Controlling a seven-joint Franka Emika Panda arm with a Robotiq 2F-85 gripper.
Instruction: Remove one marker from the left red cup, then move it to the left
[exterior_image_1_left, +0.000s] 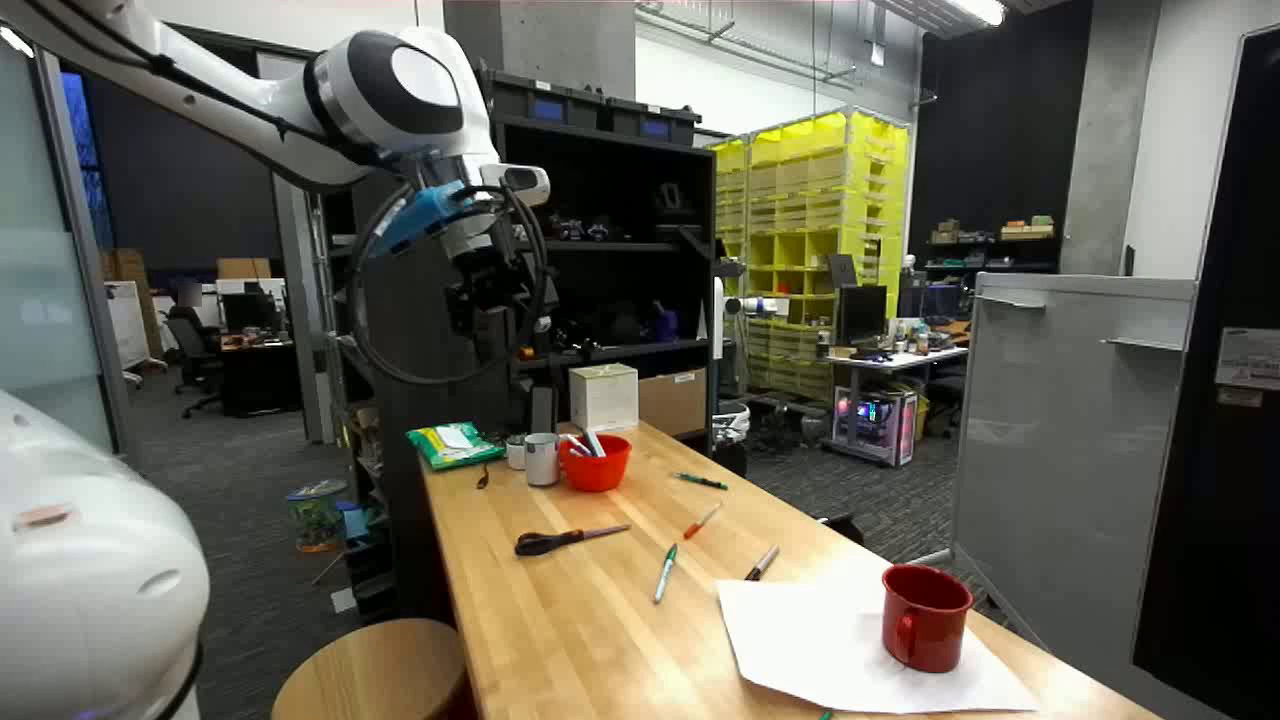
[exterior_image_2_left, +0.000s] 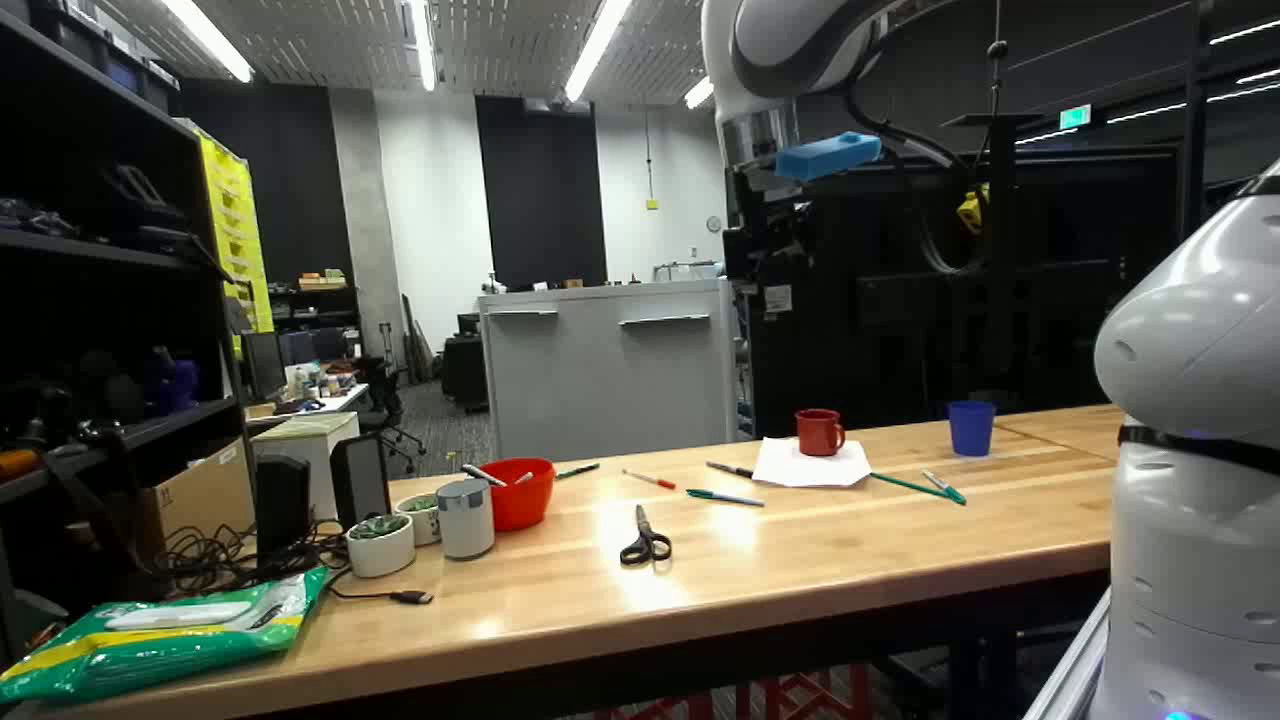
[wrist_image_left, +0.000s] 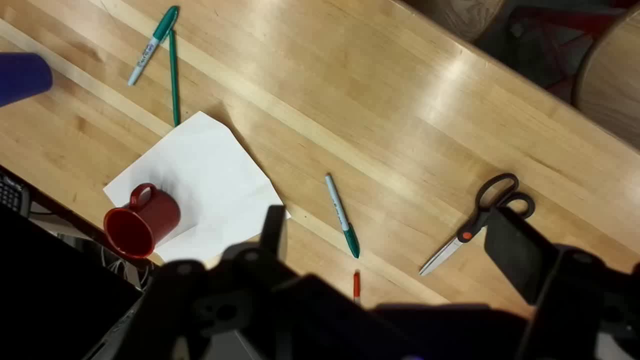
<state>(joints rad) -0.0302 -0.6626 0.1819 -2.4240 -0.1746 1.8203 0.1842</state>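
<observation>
The left red cup (exterior_image_1_left: 597, 472) is squat, wide and bright red. It stands upright on the table near its far end and also shows in an exterior view (exterior_image_2_left: 524, 502). A few thin pale and bluish markers (exterior_image_1_left: 594, 443) lean out over its rim, also in an exterior view (exterior_image_2_left: 484, 475). I cannot tell for sure which is the blue marker. My gripper (exterior_image_1_left: 495, 325) is high above the table, well apart from the cup, and also shows in an exterior view (exterior_image_2_left: 762, 270). In the wrist view the gripper (wrist_image_left: 392, 240) has its fingers wide apart with nothing between them. The cup is out of the wrist view.
A grey-white cup (exterior_image_2_left: 466, 520) stands close beside the red cup. Scissors (wrist_image_left: 467, 232), a green marker (wrist_image_left: 341, 215) and a red pen (wrist_image_left: 356, 286) lie mid-table. A dark-red mug (exterior_image_1_left: 926, 618) stands on white paper (exterior_image_1_left: 800, 640). A blue cup (exterior_image_2_left: 971, 428) stands nearer the robot base.
</observation>
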